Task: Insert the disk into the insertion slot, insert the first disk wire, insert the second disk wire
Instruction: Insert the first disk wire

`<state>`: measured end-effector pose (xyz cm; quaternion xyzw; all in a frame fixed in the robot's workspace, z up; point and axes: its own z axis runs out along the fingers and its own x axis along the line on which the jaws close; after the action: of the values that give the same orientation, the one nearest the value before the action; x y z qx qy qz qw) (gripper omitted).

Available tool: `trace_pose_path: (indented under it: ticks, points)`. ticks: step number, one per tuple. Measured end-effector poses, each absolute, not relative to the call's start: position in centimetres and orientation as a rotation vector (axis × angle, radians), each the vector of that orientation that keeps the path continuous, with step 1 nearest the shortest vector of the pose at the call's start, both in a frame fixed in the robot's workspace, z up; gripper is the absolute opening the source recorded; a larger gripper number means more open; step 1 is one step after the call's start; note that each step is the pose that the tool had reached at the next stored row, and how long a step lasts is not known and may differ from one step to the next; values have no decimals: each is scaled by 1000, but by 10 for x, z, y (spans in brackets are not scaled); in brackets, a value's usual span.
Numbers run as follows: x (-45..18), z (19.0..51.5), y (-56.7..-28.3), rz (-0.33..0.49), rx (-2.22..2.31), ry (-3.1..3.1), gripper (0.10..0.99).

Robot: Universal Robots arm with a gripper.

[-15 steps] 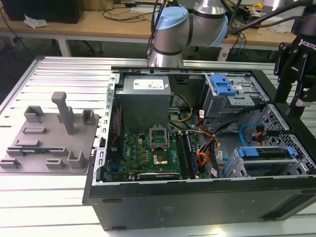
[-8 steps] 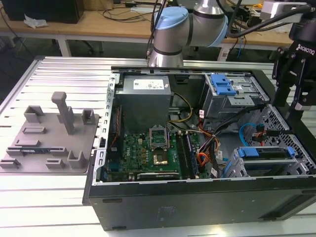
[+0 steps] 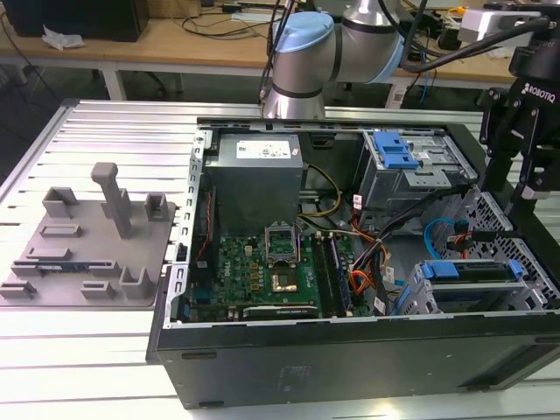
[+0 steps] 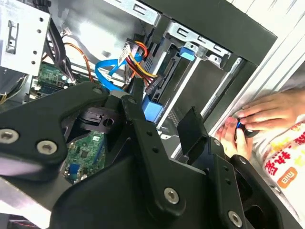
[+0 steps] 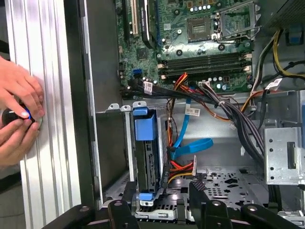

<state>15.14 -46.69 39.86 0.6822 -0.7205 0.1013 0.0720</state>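
At the lower right of the exterior view's frame, inside the open computer case (image 3: 262, 359), the disk (image 3: 472, 271) already sits in the insertion slot (image 3: 464, 302), its bright blue carrier (image 3: 435, 269) showing at both ends. The claw (image 3: 507, 197) hangs just above that cage near the frame's right edge — in both wrist views its fingers (image 5: 198, 191) stand wide apart with nothing held between them. The first disk wire (image 5: 183, 167), an orange-red bundle, lies by the disk's end, and the second disk wire (image 5: 193, 145) curls light blue close by; whether either is plugged in I cannot tell. Both leads look light and limp, apt to flop — better pinched at the stiff plug than along the cord. A person's hands (image 5: 19, 107) rest on the ribbed counter (image 3: 105, 332) outside the case.
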Motion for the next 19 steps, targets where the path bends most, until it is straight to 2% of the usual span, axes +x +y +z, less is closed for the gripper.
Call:
trace_pose_path:
  ticks: [4, 14, 15, 16, 18, 19]
  points:
    - [151, 398, -467, 339, 2000, -2184, 561]
    - [151, 379, -467, 338, 1935, -2229, 561]
    - [151, 378, -467, 341, 1937, -2226, 549]
    - [151, 378, -467, 344, 1939, -2221, 482]
    - [151, 376, -467, 350, 1949, -2210, 482]
    - [151, 376, -467, 353, 1956, -2204, 408]
